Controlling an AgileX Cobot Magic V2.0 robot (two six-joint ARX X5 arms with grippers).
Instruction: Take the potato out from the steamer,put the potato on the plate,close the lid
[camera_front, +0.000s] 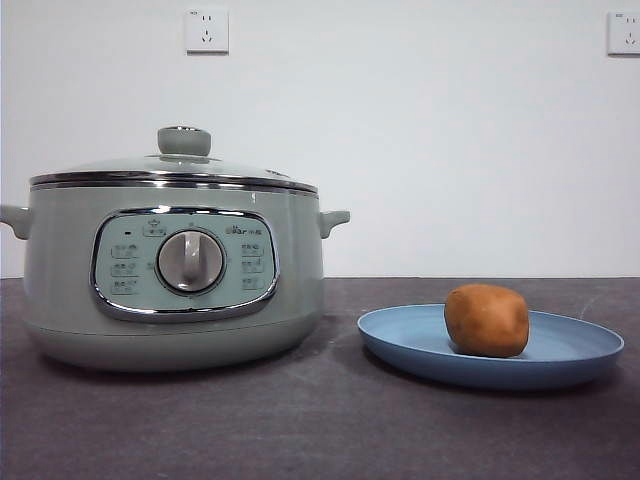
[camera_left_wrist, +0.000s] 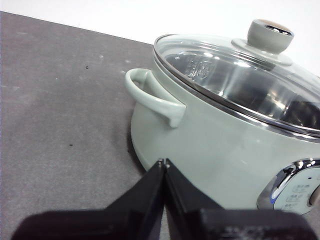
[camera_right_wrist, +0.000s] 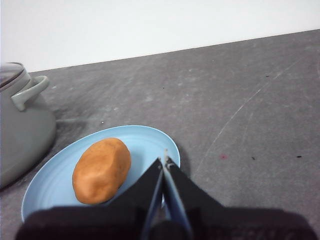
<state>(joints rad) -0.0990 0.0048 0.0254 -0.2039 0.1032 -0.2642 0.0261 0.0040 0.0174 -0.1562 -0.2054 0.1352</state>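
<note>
We see the potato (camera_front: 487, 319) lying on the plate (camera_front: 400, 335), a bit to one side of the middle, and nothing is touching it. The plate sits on the dark table (camera_front: 320, 430) just beside the steamer (camera_front: 170, 280). The lid (camera_front: 175, 166) is on the steamer, flat all the way round, with its round knob (camera_front: 184, 140) on top. So we think the job looks done, or very nearly. Our left gripper (camera_left_wrist: 164, 162) is near the steamer's side, below one side handle (camera_left_wrist: 150, 96), and its two jaws are pressed together with nothing between them. Our right gripper (camera_right_wrist: 164, 159) is over the near edge of the plate, close to the potato, and its jaws are pressed together too and hold nothing. Neither arm shows in the front view, so we think both are hanging back. If we had to pick the potato up again, we think it would feel firm and not too heavy, with dull skin that does not slip much. It is lumpy, so we would pinch it across its narrow middle, not by its ends, or it may roll. The lid is glass, so we think it could crack if dropped, and its chrome rim looks slippery. The knob is the best place to hold it.
</note>
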